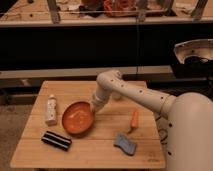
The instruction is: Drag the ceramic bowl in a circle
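Observation:
The ceramic bowl, wide, shallow and glossy orange-red, lies on the left half of the wooden table. My gripper comes down at the bowl's right rim and is shut on that rim. The white arm reaches to it from the right, across the table's back. Part of the right rim is hidden under the gripper.
A white bottle stands just left of the bowl. A black flat item lies in front of the bowl, near the front left edge. A small orange carrot-shaped item and a blue sponge lie to the right. Dark shelving runs behind the table.

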`<action>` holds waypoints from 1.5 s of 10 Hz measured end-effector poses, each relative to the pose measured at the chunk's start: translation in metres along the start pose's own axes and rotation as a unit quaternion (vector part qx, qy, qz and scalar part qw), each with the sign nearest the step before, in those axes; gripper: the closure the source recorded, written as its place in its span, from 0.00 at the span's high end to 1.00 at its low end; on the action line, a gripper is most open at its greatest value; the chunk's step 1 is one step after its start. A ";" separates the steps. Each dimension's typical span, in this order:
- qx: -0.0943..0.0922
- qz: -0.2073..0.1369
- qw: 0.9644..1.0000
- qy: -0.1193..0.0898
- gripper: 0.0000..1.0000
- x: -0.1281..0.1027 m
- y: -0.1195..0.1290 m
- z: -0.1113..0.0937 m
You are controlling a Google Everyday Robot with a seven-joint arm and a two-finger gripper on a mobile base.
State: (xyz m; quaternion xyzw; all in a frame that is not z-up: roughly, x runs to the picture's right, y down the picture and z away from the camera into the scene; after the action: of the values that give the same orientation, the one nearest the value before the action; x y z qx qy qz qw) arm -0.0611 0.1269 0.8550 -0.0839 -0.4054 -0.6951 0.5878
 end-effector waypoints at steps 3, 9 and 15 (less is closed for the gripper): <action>0.000 0.018 1.000 0.017 0.00 -0.003 0.022 -0.022; 0.003 0.085 0.996 0.041 0.00 -0.044 0.089 -0.057; 0.030 0.100 0.994 0.045 0.00 -0.107 0.076 -0.039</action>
State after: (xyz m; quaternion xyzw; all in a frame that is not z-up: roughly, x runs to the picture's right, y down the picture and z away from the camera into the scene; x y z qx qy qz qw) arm 0.0521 0.1828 0.8010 -0.0754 -0.3887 -0.6236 0.6741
